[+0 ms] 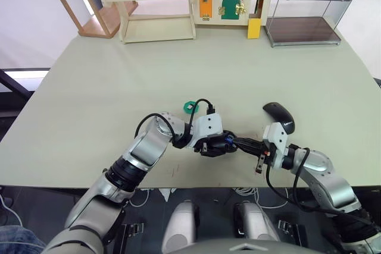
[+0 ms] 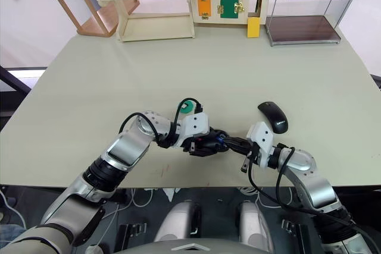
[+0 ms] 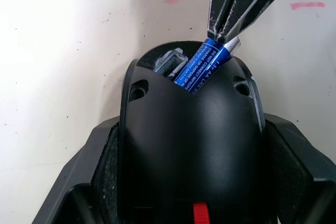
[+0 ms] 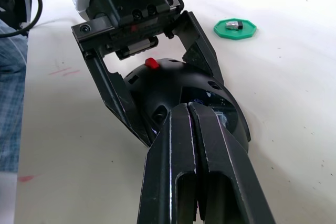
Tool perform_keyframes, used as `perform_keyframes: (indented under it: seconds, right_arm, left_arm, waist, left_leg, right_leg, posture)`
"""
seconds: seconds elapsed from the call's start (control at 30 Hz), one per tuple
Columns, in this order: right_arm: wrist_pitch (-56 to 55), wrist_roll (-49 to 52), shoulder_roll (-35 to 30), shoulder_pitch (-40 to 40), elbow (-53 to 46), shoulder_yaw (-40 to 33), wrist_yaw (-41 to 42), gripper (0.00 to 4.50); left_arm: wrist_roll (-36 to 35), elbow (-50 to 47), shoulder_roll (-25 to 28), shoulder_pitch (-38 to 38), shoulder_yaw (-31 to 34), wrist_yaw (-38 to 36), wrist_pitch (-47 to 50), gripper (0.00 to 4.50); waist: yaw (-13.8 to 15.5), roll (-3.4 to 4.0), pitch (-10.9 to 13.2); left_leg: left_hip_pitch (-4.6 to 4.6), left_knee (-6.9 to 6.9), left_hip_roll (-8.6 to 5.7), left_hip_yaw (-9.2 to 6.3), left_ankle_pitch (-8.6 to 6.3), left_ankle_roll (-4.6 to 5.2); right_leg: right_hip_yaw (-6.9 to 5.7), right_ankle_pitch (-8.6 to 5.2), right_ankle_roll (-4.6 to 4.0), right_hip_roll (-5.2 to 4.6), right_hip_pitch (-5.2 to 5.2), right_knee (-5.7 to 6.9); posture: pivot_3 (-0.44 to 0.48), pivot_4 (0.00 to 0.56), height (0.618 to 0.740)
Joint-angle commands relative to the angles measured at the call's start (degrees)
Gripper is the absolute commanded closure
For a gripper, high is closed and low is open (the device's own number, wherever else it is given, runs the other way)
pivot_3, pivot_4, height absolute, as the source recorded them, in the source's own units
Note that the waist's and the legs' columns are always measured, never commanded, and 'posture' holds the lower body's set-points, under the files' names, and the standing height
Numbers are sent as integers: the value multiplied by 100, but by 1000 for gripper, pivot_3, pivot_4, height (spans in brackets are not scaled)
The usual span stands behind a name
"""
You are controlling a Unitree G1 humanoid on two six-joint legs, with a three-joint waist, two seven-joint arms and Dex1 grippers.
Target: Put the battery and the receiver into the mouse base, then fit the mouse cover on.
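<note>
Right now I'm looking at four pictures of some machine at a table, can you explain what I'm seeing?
It is a two-armed humanoid robot at a pale table. Two pictures look down from its head; the other two come from cameras on its wrists. The left gripper clamps the mouse base. The right gripper presses on the battery, tilted into the base's hollow. On the table lie the mouse cover and a green disc carrying the receiver. Shelves and a latch board stand along the far edge.
</note>
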Motion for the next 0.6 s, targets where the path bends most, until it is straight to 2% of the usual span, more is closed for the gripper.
perform_keyframes:
  seconds: [0.03,0.6]
  right_arm:
    - [-73,-33,48,-56,9,-99,27,4484]
    - [-340,-367,347,-209,836,101,225,4484]
  left_arm:
    - [187,213,35,139,-313,10,79,1545]
    - [160,133,91,192,-284,16,158,1545]
  waist:
    - [2,0,0]
    - [-20,1,-3]
  left_leg:
    - [0,0,0,0,0,0]
    - [33,0,1,1,0,0]
  right_leg:
    - [0,0,0,0,0,0]
    - [1,-2,2,1,26,7]
  posture:
    - [0,150,740]
    - [0,150,740]
